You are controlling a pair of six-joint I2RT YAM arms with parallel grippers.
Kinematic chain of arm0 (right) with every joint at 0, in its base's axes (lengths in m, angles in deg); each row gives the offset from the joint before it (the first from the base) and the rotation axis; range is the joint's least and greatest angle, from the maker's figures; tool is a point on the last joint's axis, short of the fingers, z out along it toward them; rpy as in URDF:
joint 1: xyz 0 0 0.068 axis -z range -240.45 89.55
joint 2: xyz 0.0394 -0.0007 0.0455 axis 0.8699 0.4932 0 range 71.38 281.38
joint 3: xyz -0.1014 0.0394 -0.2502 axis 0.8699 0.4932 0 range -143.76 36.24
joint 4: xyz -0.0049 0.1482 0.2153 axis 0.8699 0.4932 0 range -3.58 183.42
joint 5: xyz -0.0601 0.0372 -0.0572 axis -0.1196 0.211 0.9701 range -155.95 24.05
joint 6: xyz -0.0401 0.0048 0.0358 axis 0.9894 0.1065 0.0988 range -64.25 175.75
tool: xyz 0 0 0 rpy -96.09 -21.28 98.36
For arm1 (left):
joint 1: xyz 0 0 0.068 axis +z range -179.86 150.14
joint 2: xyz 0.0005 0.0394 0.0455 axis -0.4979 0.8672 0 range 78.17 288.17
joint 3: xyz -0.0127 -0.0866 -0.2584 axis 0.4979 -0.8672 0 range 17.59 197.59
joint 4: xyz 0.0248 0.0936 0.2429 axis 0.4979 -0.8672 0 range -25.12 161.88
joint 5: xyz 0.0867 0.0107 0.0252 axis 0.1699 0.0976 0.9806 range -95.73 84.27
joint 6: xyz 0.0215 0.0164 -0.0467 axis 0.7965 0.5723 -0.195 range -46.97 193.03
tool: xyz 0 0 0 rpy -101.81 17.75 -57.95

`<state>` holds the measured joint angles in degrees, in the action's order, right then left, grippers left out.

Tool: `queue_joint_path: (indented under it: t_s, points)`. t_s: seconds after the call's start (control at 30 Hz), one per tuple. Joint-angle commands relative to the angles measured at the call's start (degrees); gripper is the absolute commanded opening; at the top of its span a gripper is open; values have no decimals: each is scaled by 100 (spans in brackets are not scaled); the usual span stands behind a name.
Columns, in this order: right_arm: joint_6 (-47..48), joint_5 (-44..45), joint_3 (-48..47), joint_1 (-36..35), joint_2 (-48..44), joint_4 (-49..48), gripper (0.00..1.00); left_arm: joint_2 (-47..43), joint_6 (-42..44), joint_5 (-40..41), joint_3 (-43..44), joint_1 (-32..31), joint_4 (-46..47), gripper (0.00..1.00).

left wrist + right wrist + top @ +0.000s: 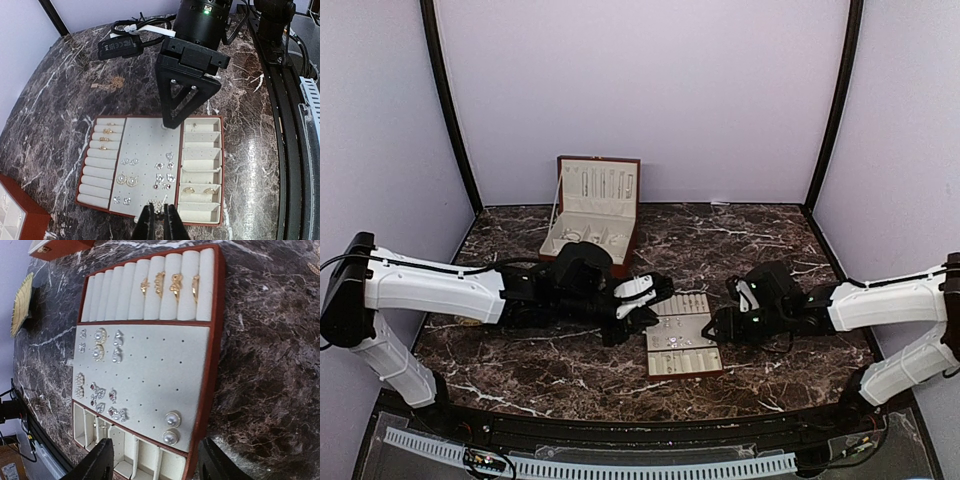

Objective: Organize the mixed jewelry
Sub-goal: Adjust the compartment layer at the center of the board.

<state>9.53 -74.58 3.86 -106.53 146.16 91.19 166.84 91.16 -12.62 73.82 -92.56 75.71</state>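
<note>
The cream slotted tray (683, 347) lies between my two grippers. Its pegboard middle (145, 150) carries several small silvery studs (165, 172), and two pearl studs (171, 427) sit near its right edge. Gold rings (167, 285) rest in the roll slots. My left gripper (159, 216) hangs over the tray's left edge, shut on a sparkly silvery stud (159, 206). At the tray's right edge my right gripper (157, 465) stands open, straddling the end compartments with nothing between its fingers (97, 462). A bangle hoop lies in the open red-brown box.
The open red-brown box (592, 210) stands at the back left of the marble table (770, 240). A thin gold chain (116, 82) lies loose on the marble beyond the tray. A woven straw-coloured mat (21, 305) lies to the tray's left.
</note>
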Motion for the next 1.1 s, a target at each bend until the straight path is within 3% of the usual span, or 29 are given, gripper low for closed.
queue_joint_path:
  t_s: [0.0,0.37,0.83,1.07]
  points:
    - [46,218,145,-1,100,-72,62,37,-150,-252,150,47,-353,0]
    - [227,-19,-17,-411,614,-310,63,169,-126,-246,314,97,-636,0]
    - [725,-346,-932,-1611,1503,-1040,60,-58,12,-247,19,308,-1033,0]
    - [746,314,-699,-1596,872,-758,64,180,257,-362,251,418,-1396,0]
